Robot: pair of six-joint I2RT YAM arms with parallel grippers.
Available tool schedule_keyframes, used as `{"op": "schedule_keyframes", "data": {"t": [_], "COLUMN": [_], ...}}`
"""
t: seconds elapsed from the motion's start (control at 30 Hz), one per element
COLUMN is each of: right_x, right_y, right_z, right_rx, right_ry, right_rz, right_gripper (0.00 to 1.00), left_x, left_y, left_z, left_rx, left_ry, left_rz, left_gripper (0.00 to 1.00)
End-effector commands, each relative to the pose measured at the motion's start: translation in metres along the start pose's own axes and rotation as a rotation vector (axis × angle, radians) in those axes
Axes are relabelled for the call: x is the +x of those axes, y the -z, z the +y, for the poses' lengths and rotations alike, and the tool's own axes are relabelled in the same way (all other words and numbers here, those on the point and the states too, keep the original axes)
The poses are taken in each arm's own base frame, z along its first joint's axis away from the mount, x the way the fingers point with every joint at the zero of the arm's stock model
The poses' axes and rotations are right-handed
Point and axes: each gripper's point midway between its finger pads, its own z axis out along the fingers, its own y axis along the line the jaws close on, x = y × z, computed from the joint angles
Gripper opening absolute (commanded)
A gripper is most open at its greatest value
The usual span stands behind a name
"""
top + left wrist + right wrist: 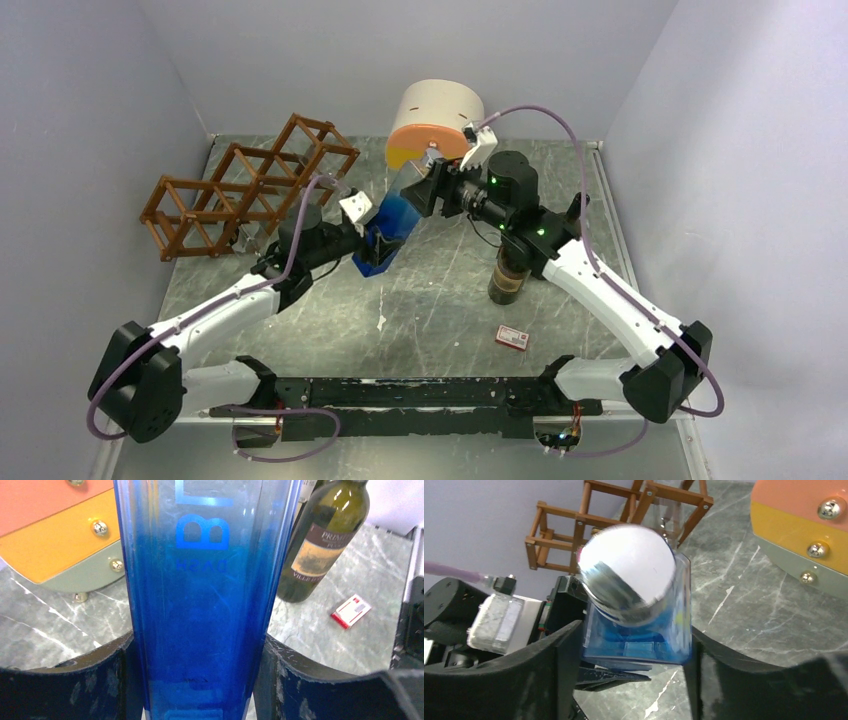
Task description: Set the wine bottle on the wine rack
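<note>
Midway across the worktop (440,300), toward the far side, the blue bottle (392,225) leans with its base toward the left arm and its silver cap toward the right arm. It is not on the wine rack (250,185). The left gripper (200,677) has its jaws pressed against both sides of the bottle's lower body. The right gripper (634,650) is opening its jaws around the shoulder just below the cap. Whether the base touches the surface cannot be told. The rack, a reddish-brown lattice of diamond cells, lies in the far left corner close to the left wall, near the bottle but apart from it. A round cream cabinet (437,125) with orange and yellow drawer fronts stands at the back, just behind the right gripper. A dark wine bottle (510,275) stands upright beneath the right arm, and a small red-and-white box (512,338) lies flat nearer the bases. The surface is grey-green marble pattern with white veins and pale scuffs. Plain pale grey walls (90,120) close off the left, back and right sides.
</note>
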Motion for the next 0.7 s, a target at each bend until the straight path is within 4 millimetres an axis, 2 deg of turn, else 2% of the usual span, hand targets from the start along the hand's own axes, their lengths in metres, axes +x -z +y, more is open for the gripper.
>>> {"op": "schedule_keyframes", "data": {"t": [0.0, 0.07, 0.2, 0.33, 0.5, 0.67], "right_x": [-0.039, -0.036, -0.052, -0.062, -0.053, -0.029], "right_y": [0.034, 0.043, 0.068, 0.085, 0.081, 0.068], "right_z": [0.033, 0.028, 0.029, 0.046, 0.054, 0.050], "right_rx": [-0.098, -0.061, -0.032, -0.093, -0.157, -0.196], "right_ry": [0.070, 0.105, 0.200, 0.304, 0.378, 0.385], "right_rz": [-0.089, -0.058, -0.077, -0.058, 0.032, 0.139], "right_gripper": [0.79, 0.85, 0.91, 0.92, 0.94, 0.93], "left_x": [-0.055, -0.066, -0.075, -0.078, -0.078, -0.083], "left_y": [0.012, 0.020, 0.037, 0.053, 0.062, 0.072], "left_z": [0.007, 0.014, 0.034, 0.032, 0.015, 0.009], "left_rx": [-0.036, -0.070, -0.184, -0.184, -0.038, -0.039], "left_ry": [-0.240, -0.353, -0.549, -0.750, -1.027, -1.169], "left_rz": [-0.119, -0.109, -0.071, -0.057, 0.006, -0.030], "left_gripper": [0.07, 0.07, 0.07, 0.07, 0.07, 0.07]}}
